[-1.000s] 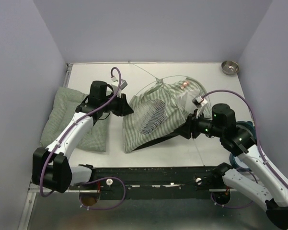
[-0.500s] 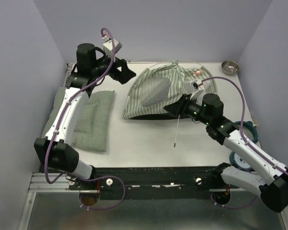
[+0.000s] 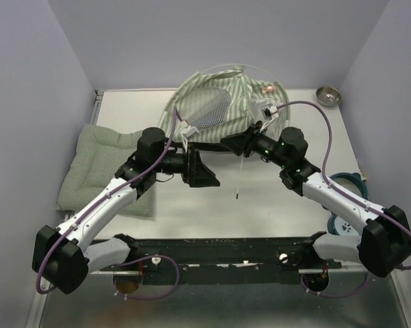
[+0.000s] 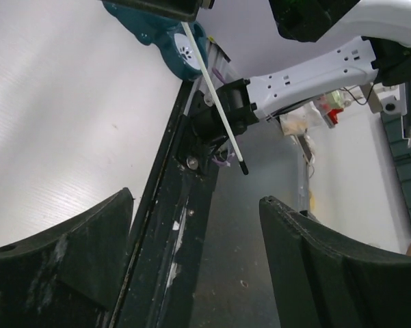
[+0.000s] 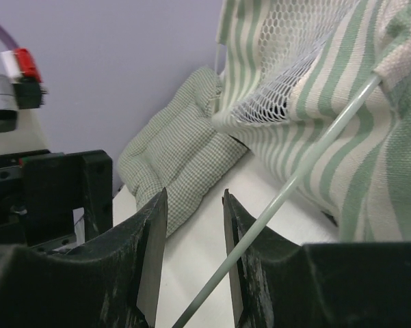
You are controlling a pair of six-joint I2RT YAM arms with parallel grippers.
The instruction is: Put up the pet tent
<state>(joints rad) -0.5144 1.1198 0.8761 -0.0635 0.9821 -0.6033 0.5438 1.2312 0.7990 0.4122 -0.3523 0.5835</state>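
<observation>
- Nearest to the loose pole end?
- Left gripper [image 4: 197, 198]: wide apart, holding nothing. Black-tipped pole [image 4: 214, 96] close by at 3 to 4 o'clock seen from overhead, running roughly 12 to 6.
- Farther on?
- Right gripper [image 5: 194, 195]: half apart, pole crossing low in the gap. Clamped or not, cannot tell.
- And the tent?
- Tent [image 3: 243, 96] at 12 o'clock by the back wall, domed up, mesh on its 9 o'clock side. Probably a left-side catch of that hanging end next.

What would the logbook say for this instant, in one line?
left fingers: open, empty | right fingers: apart, beside pole, grip unclear | tent: domed, far side | cushion: flat, left
</observation>
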